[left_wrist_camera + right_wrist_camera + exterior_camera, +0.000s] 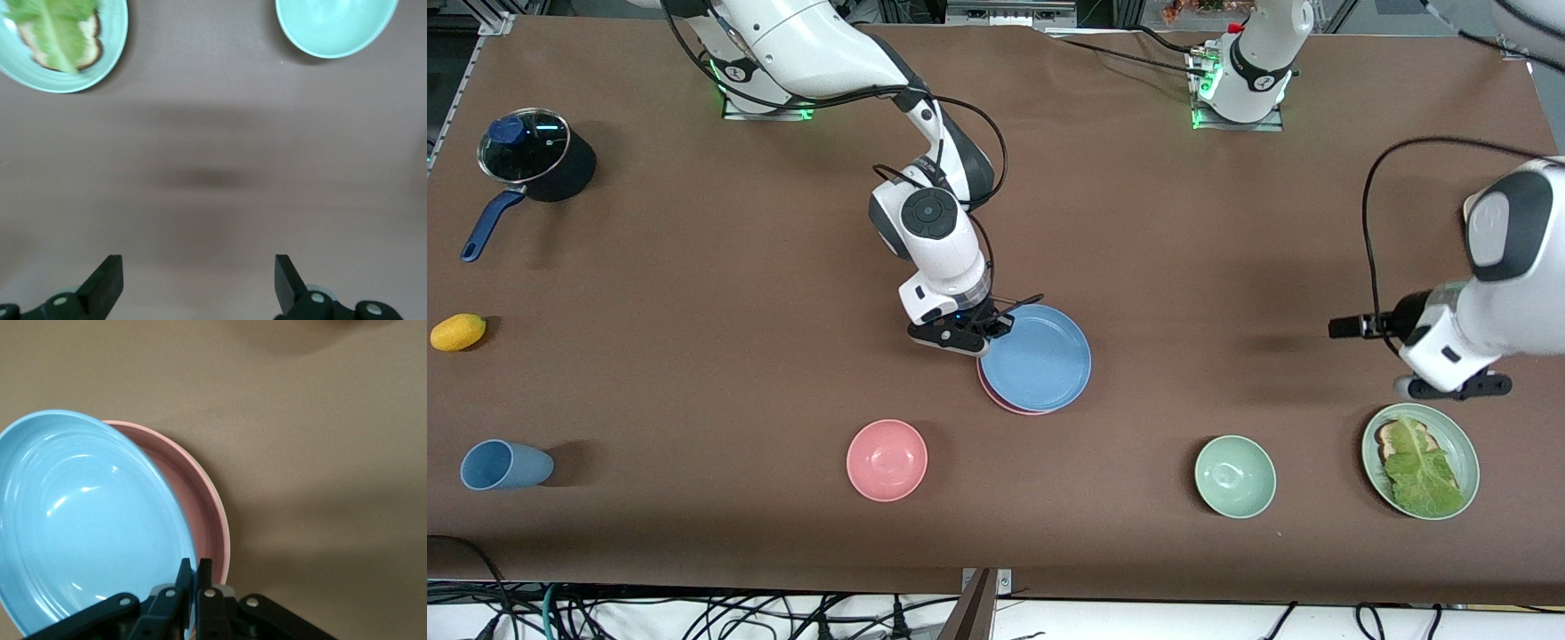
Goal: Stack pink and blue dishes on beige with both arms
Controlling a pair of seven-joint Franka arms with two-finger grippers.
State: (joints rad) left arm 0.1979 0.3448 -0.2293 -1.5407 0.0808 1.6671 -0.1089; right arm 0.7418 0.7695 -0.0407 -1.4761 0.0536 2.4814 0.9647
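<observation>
The right claw pinches the flat round light blue plate at its ten o'clock rim, atop the pale pink plate mid-table; lower level, release gently. The left claw, wide open and empty, moves over bare table.

Both arms are glossy white with black joint bands, cables and jaws.

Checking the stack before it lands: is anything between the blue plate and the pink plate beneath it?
Nothing visible. The right gripper pinches the rim of the blue plate, holding it tilted over the pink plate. The left gripper moves open over the table beside the green plate.
</observation>
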